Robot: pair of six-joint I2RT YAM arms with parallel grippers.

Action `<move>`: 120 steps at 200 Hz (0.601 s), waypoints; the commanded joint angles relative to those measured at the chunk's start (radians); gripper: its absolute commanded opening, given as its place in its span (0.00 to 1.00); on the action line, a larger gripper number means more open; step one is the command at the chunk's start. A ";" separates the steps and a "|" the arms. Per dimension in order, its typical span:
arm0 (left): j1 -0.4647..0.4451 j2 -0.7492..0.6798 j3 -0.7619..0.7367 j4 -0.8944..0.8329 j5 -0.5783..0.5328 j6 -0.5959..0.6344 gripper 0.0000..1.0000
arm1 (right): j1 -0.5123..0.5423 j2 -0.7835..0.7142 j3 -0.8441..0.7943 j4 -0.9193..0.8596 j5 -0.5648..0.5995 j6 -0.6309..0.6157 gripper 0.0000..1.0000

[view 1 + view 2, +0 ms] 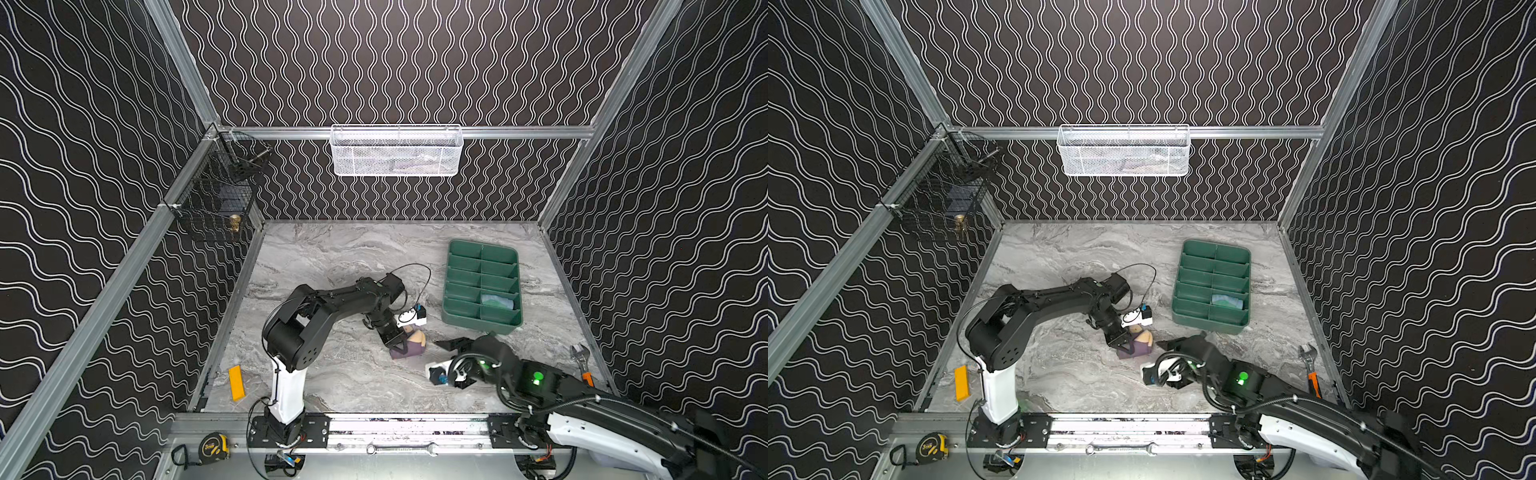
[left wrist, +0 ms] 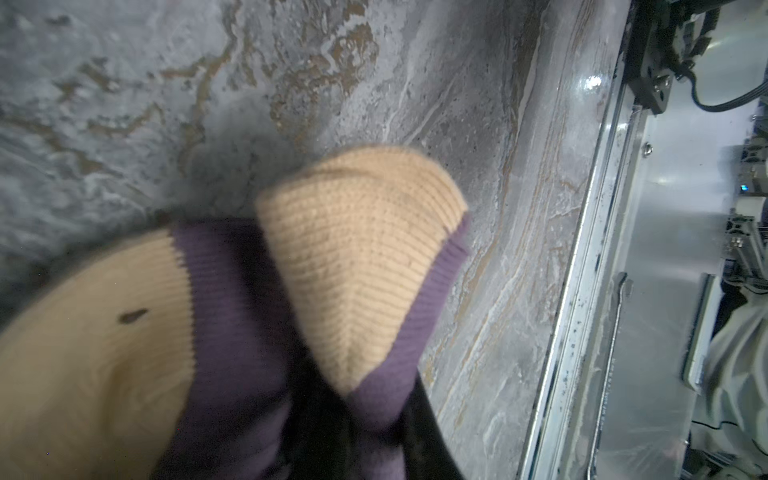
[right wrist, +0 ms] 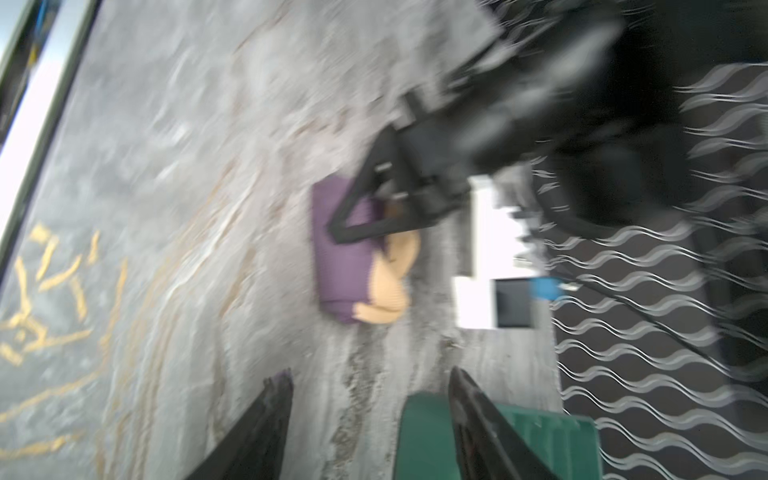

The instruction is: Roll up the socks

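Obs: purple sock (image 2: 232, 332) ribbed knit cloth, matt, tan parts fuzzy; table (image 1: 332, 257) marble-look, smooth, faint sheen; tray (image 1: 478, 325) green plastic, matt; basket (image 1: 395, 162) white metal mesh; frame rail (image 1: 270, 133) bare metal.

Black jointed arms (image 1: 332, 298), white lower links (image 1: 286, 390), green lights (image 1: 538, 377) on right arm

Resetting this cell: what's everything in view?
purple sock: 1, purple and tan, table middle
tray: 1, green, table right
blue sock: 1, blue-green, rolled, in a tray compartment
white basket: 1, white, hung at back
black basket: 1, black, hung at left
block: 1, yellow, table front left
wrench: 1, silver-orange, table right edge
tape measure: 1, black-yellow, before table
spanner: 1, silver, before table
left gripper: 1, black, shut on purple sock
right gripper: 1, black, open, near purple sock
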 commanded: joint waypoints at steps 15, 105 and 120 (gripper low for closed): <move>-0.002 0.096 0.014 -0.100 -0.303 -0.015 0.00 | 0.018 0.286 0.080 0.210 0.067 -0.097 0.62; 0.000 0.135 0.039 -0.106 -0.316 0.016 0.00 | 0.008 0.651 0.116 0.425 0.062 -0.158 0.55; -0.001 0.129 0.038 -0.105 -0.315 0.016 0.00 | 0.003 0.703 0.128 0.410 0.080 -0.142 0.44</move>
